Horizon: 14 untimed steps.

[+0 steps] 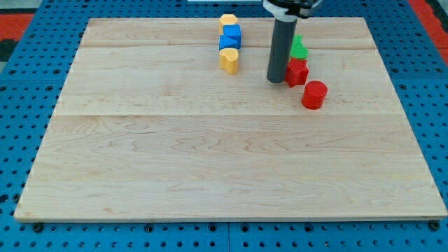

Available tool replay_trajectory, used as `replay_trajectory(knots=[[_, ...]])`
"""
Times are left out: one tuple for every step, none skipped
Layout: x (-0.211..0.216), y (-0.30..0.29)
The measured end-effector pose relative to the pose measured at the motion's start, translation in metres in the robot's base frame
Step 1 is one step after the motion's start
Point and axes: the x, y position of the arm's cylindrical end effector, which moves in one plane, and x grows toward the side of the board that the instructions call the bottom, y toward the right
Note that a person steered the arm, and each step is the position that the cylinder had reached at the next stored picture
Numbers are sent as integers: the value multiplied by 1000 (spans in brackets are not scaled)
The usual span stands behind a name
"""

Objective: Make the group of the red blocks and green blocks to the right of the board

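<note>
Near the board's [210,161] upper right, the tip [275,81] touches the red star-like block's [297,72] left side; green block [298,47] just above, red cylinder [314,94] lower right. The rod has no fingers.

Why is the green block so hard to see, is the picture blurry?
Camera view: sharp and evenly lit, shadows soft; the rod just covers much of the green block, my tip touching the red block.
</note>
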Motion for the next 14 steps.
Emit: replay_trajectory(knots=[[-1,-9],[-50,-8],[-97,-7],[-129,1],[-103,38],[-45,53],[-22,53],[-45,9],[-14,-13],[33,0],[35,46],[32,69],[30,29],[50,14]])
